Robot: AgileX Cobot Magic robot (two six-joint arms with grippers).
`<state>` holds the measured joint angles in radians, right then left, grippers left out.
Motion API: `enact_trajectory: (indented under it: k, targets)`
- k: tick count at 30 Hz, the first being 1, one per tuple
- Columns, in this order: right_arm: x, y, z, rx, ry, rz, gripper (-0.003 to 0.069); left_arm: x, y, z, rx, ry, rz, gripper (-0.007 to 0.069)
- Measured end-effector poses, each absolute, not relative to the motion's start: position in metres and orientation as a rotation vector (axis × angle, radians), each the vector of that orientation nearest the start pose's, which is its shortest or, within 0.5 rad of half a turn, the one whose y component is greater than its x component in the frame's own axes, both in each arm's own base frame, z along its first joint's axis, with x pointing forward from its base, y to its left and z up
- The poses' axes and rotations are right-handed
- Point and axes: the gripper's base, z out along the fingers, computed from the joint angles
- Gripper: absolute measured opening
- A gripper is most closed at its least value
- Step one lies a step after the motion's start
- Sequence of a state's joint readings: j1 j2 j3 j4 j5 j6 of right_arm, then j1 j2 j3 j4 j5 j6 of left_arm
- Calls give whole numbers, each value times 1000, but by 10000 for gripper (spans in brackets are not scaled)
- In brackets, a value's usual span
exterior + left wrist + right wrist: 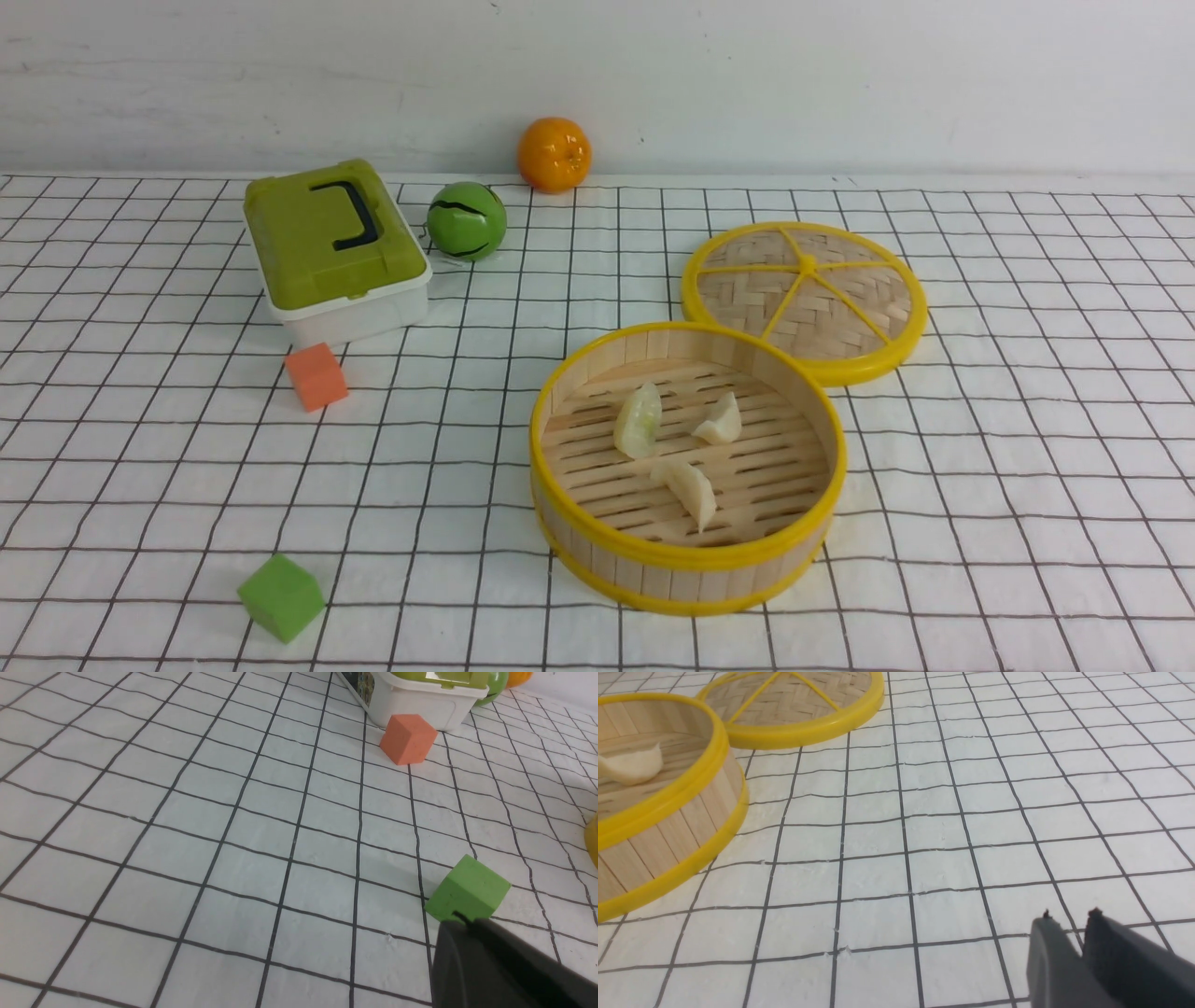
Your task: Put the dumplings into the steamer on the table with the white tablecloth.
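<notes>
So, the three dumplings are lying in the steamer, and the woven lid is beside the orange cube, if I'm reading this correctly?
Not quite: the front view shows the woven lid beside the steamer, not the orange cube. The three dumplings are in the steamer.

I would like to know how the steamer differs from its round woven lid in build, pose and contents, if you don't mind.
The steamer has tall wooden sides, whereas the lid is flat and shallow. The steamer stands open, its slatted floor showing; the lid lies with its spoked, woven face up. The steamer holds three dumplings, while the lid has none on it. Both are round with yellow rims.
</notes>
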<state>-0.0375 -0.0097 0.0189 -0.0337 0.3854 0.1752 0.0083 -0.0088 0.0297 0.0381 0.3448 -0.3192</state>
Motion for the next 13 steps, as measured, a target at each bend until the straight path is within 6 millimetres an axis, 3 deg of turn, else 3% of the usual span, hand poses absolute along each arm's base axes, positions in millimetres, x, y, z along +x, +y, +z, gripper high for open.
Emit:
enact_trajectory:
  k: [13]
  targets:
    - [52, -3, 173, 179, 1870, 61, 125, 53, 2, 173, -278, 1832, -180, -4]
